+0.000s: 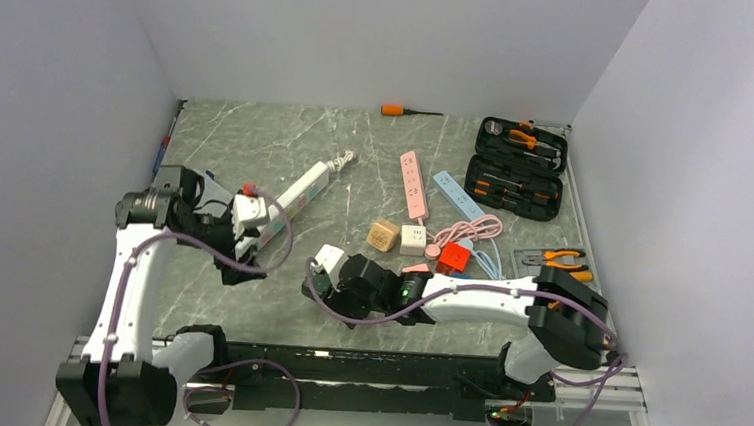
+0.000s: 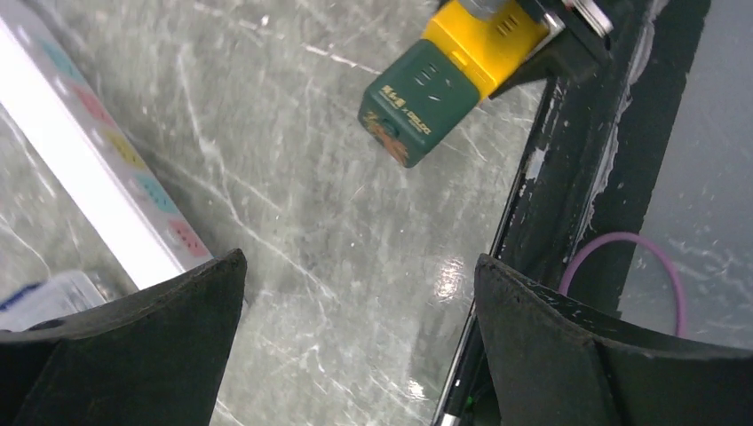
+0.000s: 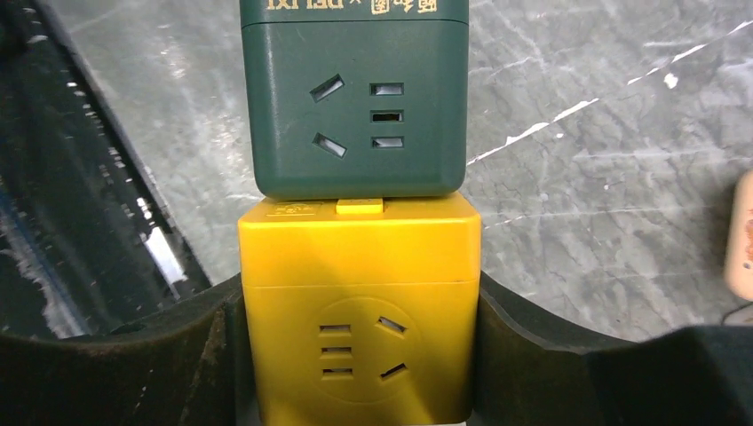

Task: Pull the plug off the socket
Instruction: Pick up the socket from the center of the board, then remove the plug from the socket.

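Bracing the joined cubes over the near edge of the desk [image 1: 257,145]
Our left gripper [image 2: 355,337] hangs wide and empty; our right gripper [image 3: 360,355] clamps the yellow cube [image 3: 360,257], so the green cube [image 3: 355,106] plugged into it sticks out free for pulling.

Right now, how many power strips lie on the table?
3: white power strip by the left arm, pink power strip mid-table, blue power strip right of it. Others may be hidden.
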